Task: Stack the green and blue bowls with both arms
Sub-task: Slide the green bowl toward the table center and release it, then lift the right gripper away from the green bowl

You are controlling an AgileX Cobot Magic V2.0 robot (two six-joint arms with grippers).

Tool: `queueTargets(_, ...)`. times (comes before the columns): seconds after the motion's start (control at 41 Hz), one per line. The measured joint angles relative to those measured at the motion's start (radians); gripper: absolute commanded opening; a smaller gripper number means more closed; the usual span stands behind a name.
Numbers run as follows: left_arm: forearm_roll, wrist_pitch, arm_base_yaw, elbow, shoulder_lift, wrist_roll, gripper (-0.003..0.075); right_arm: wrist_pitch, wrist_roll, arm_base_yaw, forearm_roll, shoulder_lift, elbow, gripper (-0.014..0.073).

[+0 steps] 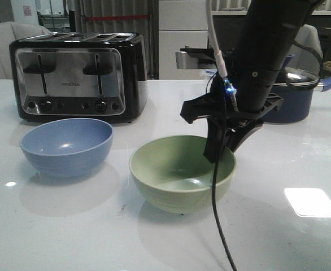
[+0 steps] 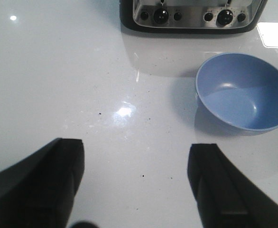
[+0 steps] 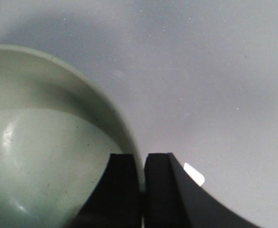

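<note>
A: Green bowl (image 1: 182, 173) sits centre-low in the front view, on the white table (image 1: 301, 237). Blue bowl (image 1: 67, 146) is left of it, near but not touching, both upright, not stacked.

B: Right gripper (image 1: 217, 151)?

A: Comes down from the upper right of the frame onto the green bowl's right rim. Right wrist view shows it best: green bowl (image 3: 44, 156) fills the left half of the frame, and the gripper (image 3: 143, 190) has 1 finger (image 3: 122, 190) inside the rim, the other outside, pressed together on the wall. So it's pinching the rim.

B: Left gripper?

A: Not in the front view. In the left wrist view the left gripper (image 2: 135, 190) has its 2 fingers (image 2: 49, 185) spread wide at the bottom of the frame, w/ bare table between them, gripping nothing. Blue bowl (image 2: 243, 92) lies at the right-centre of that frame, well apart from the fingers.

B: Anything else?

A: Toaster (image 1: 78, 76), black & steel, upper left in the front view, behind the blue bowl. Its knobs also show at the top edge of the left wrist view. Navy pot (image 1: 292, 93) w/ lid at the upper right, partly hidden by the right arm (image 1: 270, 51). Thin black cable (image 1: 217, 214) hangs from that arm across the green bowl's front.
</note>
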State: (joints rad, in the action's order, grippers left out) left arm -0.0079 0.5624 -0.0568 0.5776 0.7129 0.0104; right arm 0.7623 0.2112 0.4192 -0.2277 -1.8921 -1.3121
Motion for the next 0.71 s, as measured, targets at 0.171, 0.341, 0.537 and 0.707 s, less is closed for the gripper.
queueTargets(0.171, 0.0, 0.0, 0.0, 0.0, 0.0, 0.0, 0.0509, -0.021, 0.0, 0.0, 0.0, -0.002, 0.0, 0.0349)
queueTargets(0.341, 0.0, 0.0, 0.0, 0.0, 0.0, 0.0, 0.0509, -0.029, 0.0, 0.0, 0.002, 0.001, -0.019, 0.0458)
queueTargets(0.537, 0.0, 0.0, 0.0, 0.0, 0.0, 0.0, 0.0509, -0.051, 0.011, 0.008, 0.005, 0.117, 0.005, 0.0412)
queueTargets(0.707, -0.017, -0.002, 0.0, 0.0, 0.0, 0.0, 0.0509, -0.088, 0.045, 0.067, 0.006, 0.331, 0.127, 0.0413)
